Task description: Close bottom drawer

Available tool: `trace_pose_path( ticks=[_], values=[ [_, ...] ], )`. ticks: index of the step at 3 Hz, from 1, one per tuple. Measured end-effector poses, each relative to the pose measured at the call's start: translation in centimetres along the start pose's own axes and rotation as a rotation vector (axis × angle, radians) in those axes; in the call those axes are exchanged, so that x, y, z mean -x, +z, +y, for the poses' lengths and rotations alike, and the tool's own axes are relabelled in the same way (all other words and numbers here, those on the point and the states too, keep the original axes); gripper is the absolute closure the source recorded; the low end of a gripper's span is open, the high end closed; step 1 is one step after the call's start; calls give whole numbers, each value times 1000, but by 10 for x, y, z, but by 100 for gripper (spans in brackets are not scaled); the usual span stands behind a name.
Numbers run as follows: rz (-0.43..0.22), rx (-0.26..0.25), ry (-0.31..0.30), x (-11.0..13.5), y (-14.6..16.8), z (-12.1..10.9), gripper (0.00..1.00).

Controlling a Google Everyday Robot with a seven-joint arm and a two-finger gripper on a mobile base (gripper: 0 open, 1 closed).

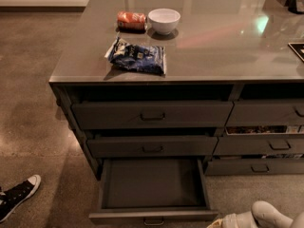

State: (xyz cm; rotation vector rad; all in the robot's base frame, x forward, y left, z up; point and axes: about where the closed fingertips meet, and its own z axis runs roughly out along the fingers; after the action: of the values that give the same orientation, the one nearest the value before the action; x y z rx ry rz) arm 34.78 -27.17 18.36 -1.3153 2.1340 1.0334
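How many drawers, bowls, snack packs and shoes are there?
Drawers: 6, with the bottom drawer pulled open
Bowls: 1, the white bowl
Snack packs: 1, the blue bag
Shoes: 1, the black shoe
Grippers: 1, the gripper low at the right, beside the open drawer's front
Total: 10

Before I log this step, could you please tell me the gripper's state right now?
Gripper: cannot be told; it is low at the bottom right, beside the front of the open bottom drawer.
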Motion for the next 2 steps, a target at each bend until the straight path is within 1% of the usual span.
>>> trace_pose_path(
  ticks=[1, 2],
  values=[
    [-2, -83, -24, 9, 14, -4, 100],
    [-13, -123, -42, 16, 27, -13, 100]
  ],
)
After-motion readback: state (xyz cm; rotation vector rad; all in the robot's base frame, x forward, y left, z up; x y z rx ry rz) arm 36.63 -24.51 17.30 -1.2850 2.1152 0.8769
